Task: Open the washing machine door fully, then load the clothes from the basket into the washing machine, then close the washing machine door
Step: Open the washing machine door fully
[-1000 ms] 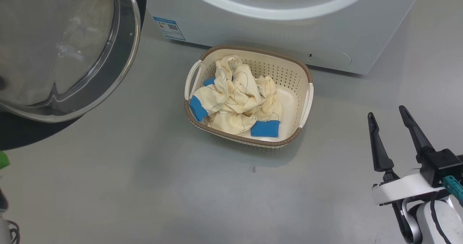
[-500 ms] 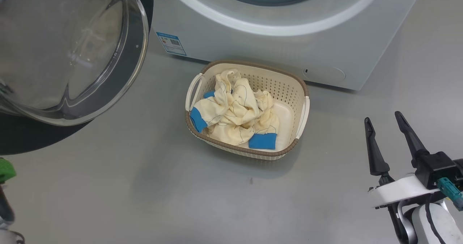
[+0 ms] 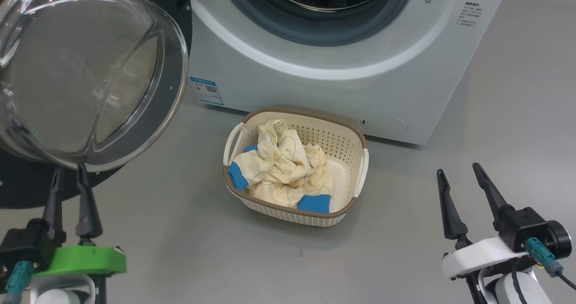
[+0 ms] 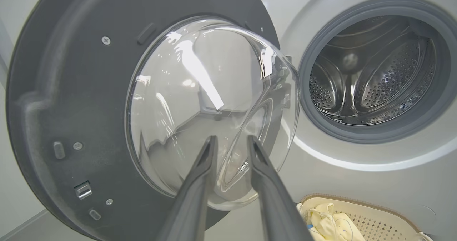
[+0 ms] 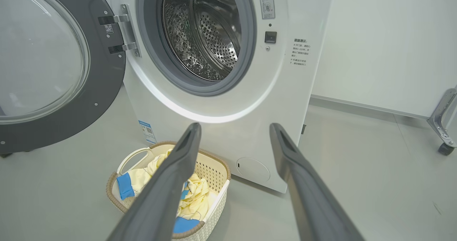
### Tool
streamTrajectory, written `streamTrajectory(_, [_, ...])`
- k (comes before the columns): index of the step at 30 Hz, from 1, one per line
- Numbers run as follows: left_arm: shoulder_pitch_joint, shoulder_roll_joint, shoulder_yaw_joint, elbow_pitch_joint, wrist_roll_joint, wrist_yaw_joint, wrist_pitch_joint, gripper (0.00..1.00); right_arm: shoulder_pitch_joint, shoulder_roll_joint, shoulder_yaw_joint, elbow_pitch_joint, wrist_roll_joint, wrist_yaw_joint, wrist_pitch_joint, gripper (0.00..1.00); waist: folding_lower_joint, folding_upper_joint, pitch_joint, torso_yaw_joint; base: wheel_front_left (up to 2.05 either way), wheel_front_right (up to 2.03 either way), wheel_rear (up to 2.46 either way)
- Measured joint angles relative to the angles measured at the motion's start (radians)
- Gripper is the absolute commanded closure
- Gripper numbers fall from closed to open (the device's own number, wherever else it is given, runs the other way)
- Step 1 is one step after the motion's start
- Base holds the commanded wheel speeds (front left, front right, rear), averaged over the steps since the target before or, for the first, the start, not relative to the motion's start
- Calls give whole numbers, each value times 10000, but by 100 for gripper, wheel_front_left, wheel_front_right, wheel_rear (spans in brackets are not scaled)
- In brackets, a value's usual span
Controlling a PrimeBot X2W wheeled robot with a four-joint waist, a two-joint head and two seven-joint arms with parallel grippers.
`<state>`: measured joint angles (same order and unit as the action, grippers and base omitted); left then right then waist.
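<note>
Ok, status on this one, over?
Left gripper, right gripper: jaws open, empty. Washing machine door open, clothes in basket. Nothing blocking the drum.

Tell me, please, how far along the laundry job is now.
Done: the washing machine door stands wide open, the drum empty. In hand: nothing; the left pincer, by the door, and the right pincer are open and empty. Left: the clothes lie in the basket, so loading and closing the door remain.
</note>
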<state>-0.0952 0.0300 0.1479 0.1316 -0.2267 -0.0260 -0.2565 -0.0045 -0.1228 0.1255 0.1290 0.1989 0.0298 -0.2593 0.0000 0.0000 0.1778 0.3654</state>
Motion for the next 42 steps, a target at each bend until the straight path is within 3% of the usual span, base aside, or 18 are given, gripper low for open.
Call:
streamTrajectory(1, [151, -4, -130, -153, 50, -81, 0, 35, 0, 10, 35, 2, 0, 2, 0, 0, 0, 0, -71, -38, 0, 0, 0])
streamTrajectory(2, [262, 0, -226, -270, 79, -153, -2, 9, 1, 25, 54, 0, 0, 2, 0, 0, 0, 0, -131, -83, 0, 0, 0])
streamTrajectory(3, [379, 13, -276, -407, 88, -184, -2, 0, 2, 48, 79, -6, 0, 6, 0, 0, 0, 0, -178, -138, 0, 0, 0])
streamTrajectory(11, [985, 159, -796, -1074, 420, -322, -2, 0, 10, 219, 209, -50, -12, 44, 0, 0, 0, 0, -452, -646, 0, 0, 0])
streamTrajectory(22, [1649, 157, -1300, -895, 633, -313, -2, 0, 72, 332, 349, -165, -81, 44, 0, 0, 0, 0, -688, -1605, 0, 0, 0])
streamTrajectory(42, [1993, 159, -1507, -474, 869, 23, 0, 0, 563, 504, 353, -410, -111, 42, 0, 0, 0, 0, -1275, -3242, 0, 0, 0])
